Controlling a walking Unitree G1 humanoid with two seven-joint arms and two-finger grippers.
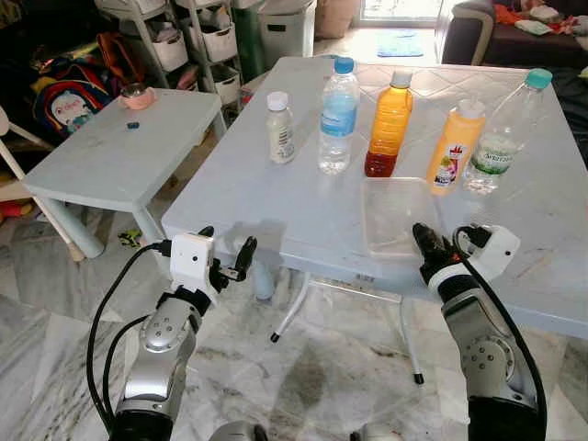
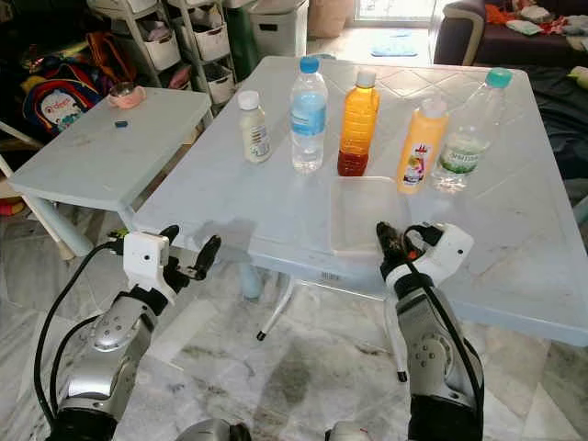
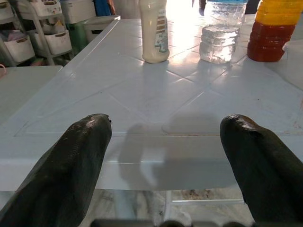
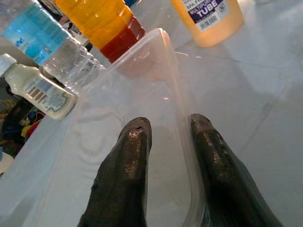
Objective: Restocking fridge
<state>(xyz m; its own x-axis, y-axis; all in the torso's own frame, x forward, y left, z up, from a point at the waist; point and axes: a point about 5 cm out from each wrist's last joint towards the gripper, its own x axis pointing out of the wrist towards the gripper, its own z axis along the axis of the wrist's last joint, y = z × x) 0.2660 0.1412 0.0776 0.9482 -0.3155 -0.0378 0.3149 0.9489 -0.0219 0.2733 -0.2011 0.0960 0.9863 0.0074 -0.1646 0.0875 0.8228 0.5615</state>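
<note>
Five bottles stand in a row on the white table (image 1: 266,207): a small milky white one (image 1: 280,129), a blue-capped water bottle (image 1: 338,115), an orange-red juice bottle (image 1: 390,124), an orange bottle with a white cap (image 1: 456,147) and a clear teal-capped bottle (image 1: 503,133). A clear plastic tray (image 1: 395,216) lies near the front edge. My right gripper (image 1: 424,241) straddles the tray's near right wall (image 4: 176,90), fingers still open. My left gripper (image 1: 228,246) hovers open just off the table's front left edge, holding nothing.
A low white side table (image 1: 110,161) with a pink bowl (image 1: 138,96) stands to the left. Behind it are storage racks (image 1: 184,37) and a backpack (image 1: 69,101). A dark sofa (image 1: 514,41) is at the back right. Marble floor lies below.
</note>
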